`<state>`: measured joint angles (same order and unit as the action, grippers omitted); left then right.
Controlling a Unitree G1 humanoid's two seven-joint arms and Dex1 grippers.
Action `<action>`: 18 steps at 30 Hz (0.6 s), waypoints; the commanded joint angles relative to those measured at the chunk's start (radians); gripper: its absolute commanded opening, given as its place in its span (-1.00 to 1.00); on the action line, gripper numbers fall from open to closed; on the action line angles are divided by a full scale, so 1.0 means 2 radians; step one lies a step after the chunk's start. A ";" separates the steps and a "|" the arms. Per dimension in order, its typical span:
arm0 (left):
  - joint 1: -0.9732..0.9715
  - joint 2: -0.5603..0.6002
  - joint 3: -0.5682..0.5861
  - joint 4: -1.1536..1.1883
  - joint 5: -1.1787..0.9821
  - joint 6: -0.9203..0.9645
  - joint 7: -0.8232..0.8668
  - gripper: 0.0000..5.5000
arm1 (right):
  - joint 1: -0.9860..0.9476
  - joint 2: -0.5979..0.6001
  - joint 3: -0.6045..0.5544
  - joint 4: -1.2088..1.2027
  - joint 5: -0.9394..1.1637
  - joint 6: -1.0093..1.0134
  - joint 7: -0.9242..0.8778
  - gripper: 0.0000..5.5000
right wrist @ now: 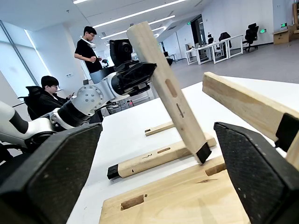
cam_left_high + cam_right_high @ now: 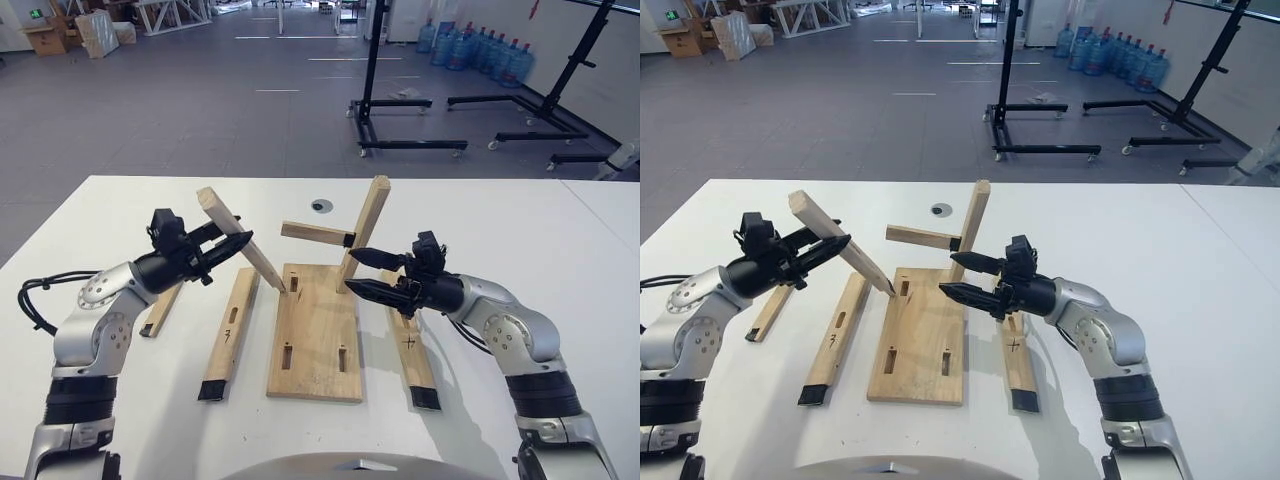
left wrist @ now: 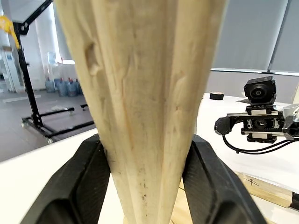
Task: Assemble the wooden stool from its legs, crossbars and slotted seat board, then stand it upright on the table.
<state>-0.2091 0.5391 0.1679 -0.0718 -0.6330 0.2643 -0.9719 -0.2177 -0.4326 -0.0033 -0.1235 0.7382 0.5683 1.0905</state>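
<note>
While my left claw [image 2: 238, 243] pinches a tilted leg [image 2: 222, 210], foot at a far slot of the seat board [image 2: 315, 350] flat on the bench [image 2: 560, 260], my right claw [image 2: 350, 270] gapes beside the seated leg [image 2: 372, 205]; two more legs [image 2: 230, 335] lie loose, so I judge it under halfway.

A white table [image 2: 120, 220] stands on a big grey floor [image 2: 180, 110]. Behind its far edge are black stands on wheels [image 2: 412, 146] and blue water bottles [image 2: 490, 55]. Long lights [image 1: 126, 15] shine overhead.
</note>
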 commanded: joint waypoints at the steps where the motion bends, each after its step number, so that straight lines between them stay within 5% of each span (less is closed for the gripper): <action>1: -0.023 -0.007 -0.017 0.014 0.012 -0.013 -0.018 -0.24 | -0.007 -0.004 -0.004 -0.010 0.005 0.007 -0.006 0.60; 18: -0.076 0.011 -0.085 0.088 0.070 -0.050 -0.123 -0.24 | -0.022 -0.006 -0.012 -0.015 0.013 0.007 0.000 0.60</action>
<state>-0.3547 0.5372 0.0340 0.0903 -0.5333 0.1374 -1.1850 -0.2438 -0.4359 -0.0096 -0.1331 0.7481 0.5860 1.0870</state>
